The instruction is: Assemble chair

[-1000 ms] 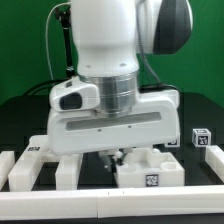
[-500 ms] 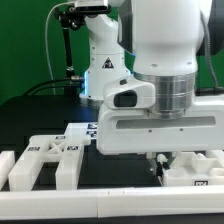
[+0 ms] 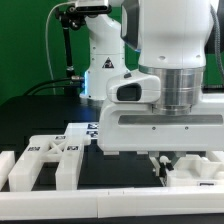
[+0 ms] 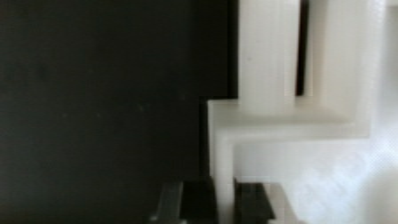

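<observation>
My gripper (image 3: 163, 162) points down at the exterior view's right, and in the wrist view (image 4: 217, 200) its two dark fingers stand close together. They straddle a thin wall of a white blocky chair part (image 3: 195, 172), which carries a tag on its front. The same part fills one side of the wrist view (image 4: 294, 140). The part rests on the black table. The X-braced panel (image 3: 52, 153) lies flat at the exterior view's left, well away from the gripper. My arm's body hides the table behind the gripper.
A long plain white rail (image 3: 100, 194) runs along the front edge. A white post (image 3: 14, 168) lies left of the X-braced panel. The marker board (image 3: 92, 128) lies behind the panel, near the arm's base.
Over the last second my gripper has moved to the exterior view's right, and the tagged white part has moved with it. In the last half second there is hardly any shift.
</observation>
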### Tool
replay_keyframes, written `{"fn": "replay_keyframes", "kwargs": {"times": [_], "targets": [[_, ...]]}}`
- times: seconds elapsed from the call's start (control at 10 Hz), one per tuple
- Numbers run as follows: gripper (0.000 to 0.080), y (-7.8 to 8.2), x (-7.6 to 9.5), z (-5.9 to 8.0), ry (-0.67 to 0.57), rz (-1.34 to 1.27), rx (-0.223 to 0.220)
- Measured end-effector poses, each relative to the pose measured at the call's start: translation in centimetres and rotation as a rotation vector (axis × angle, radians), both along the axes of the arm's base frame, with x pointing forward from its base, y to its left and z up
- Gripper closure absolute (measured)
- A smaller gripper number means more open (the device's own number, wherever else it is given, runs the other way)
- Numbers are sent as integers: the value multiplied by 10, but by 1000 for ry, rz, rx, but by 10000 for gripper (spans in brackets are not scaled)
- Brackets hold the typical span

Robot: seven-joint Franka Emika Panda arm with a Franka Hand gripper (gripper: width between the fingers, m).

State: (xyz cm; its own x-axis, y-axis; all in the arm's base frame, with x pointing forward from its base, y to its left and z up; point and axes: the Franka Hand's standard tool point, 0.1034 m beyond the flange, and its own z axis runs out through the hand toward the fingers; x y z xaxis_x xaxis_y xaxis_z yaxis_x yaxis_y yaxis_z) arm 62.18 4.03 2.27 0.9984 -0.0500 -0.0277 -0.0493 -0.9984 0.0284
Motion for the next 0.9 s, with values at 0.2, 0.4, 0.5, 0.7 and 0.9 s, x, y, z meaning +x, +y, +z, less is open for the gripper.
{"fn": "replay_keyframes", "kwargs": {"times": [0.2,0.4,0.5,0.7,0.9], "targets": [[768,0,0,-4,4,-6,-10],[768,-1,0,-6,3,-5,-10],[768,-1,0,-6,3,-4,-10],[514,-1,-1,-6,5,-4,-10],[318,-1,-1,-6,4,-4,-10]]}}
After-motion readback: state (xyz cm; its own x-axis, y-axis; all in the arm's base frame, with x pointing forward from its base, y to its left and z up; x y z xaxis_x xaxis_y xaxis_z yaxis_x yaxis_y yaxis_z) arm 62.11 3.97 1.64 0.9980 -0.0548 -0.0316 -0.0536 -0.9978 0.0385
